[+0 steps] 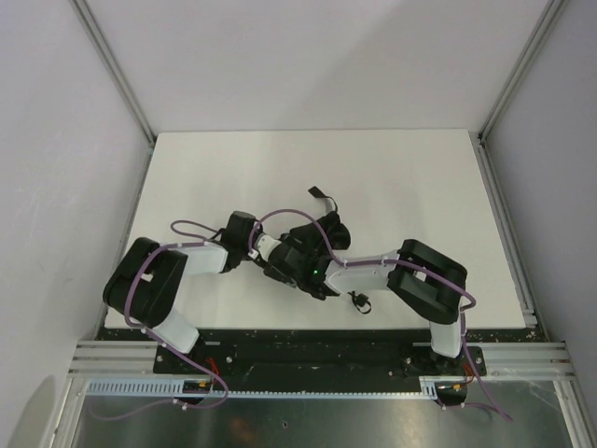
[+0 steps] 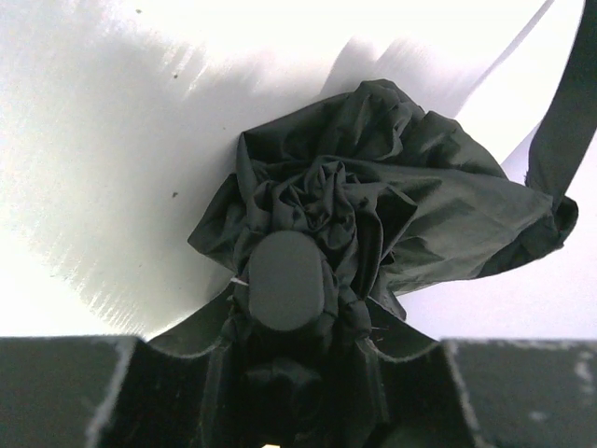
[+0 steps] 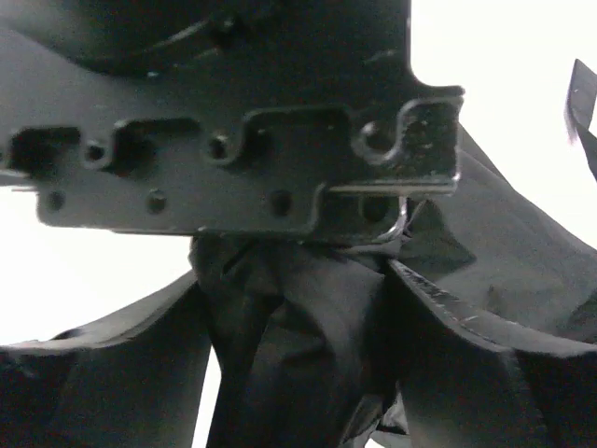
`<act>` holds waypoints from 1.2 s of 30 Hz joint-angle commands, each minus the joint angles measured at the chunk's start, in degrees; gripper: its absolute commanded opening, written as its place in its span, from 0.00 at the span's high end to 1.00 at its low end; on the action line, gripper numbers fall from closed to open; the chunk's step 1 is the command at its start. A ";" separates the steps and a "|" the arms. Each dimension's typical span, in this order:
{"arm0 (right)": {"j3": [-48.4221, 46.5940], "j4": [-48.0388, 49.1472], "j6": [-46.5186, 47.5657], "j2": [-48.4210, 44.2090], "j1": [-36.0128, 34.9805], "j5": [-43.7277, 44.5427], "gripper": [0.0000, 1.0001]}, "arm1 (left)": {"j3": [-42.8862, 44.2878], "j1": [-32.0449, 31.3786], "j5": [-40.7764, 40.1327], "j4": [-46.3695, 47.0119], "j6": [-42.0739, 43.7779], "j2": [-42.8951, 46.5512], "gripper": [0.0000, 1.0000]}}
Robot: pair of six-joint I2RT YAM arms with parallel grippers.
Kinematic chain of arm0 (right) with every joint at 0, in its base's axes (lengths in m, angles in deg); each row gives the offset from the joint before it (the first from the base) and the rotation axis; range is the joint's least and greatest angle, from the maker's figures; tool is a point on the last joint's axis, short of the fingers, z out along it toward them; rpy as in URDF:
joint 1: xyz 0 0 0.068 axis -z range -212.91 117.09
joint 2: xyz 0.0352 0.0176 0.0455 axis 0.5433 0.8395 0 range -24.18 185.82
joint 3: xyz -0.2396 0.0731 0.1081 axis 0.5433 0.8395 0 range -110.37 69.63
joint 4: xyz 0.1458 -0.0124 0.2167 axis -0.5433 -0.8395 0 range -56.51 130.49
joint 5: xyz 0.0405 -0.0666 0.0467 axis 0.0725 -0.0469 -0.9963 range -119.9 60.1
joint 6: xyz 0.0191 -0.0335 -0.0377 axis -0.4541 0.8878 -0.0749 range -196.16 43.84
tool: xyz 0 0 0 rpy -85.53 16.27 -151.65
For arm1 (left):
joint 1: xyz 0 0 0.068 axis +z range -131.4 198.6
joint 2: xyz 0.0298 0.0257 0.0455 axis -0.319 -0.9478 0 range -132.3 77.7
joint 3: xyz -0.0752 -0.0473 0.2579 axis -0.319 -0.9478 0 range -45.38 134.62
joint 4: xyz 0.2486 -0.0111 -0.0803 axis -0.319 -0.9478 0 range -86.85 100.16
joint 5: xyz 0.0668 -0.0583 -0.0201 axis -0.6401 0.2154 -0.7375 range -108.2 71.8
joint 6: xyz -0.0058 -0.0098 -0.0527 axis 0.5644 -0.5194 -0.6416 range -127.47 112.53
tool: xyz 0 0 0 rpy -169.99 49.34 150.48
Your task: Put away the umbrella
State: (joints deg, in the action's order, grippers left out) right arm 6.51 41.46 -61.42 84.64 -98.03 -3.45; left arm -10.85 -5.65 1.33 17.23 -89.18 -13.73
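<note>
Folded black umbrella (image 1: 328, 233) on a white table (image 1: 420, 187), bunched between two robot pincers.

Its rounded end (image 2: 284, 280) sits clamped in the left pincer (image 2: 298, 369). The right pincer (image 1: 313, 280) crowds just beside it, its jaws set among cloth, mostly open, though whether they are closing cannot be told. With the pincers this close, loose cloth could snag or slip free. Only the left wrist view shows the rounded end; the overhead view shows the strap (image 1: 323, 194) trailing beyond both pincers.
</note>
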 commanded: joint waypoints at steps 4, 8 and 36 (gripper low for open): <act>2.47 -0.01 -5.81 2.39 3.90 -1.04 0.60 | -0.27 0.57 -2.31 -9.17 0.94 1.14 1.00; 5.44 0.66 -7.64 1.33 6.55 -7.88 0.95 | 0.32 1.24 -3.70 -9.17 2.53 2.64 0.88; 7.81 8.77 -24.09 8.78 25.47 -63.58 1.00 | -0.46 2.92 1.36 5.80 5.14 3.24 0.01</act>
State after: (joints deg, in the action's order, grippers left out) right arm 10.97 59.80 -80.68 88.00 -72.44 -59.79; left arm -11.20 -0.97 1.33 18.36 -81.48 -7.68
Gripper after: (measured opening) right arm 0.373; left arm 0.993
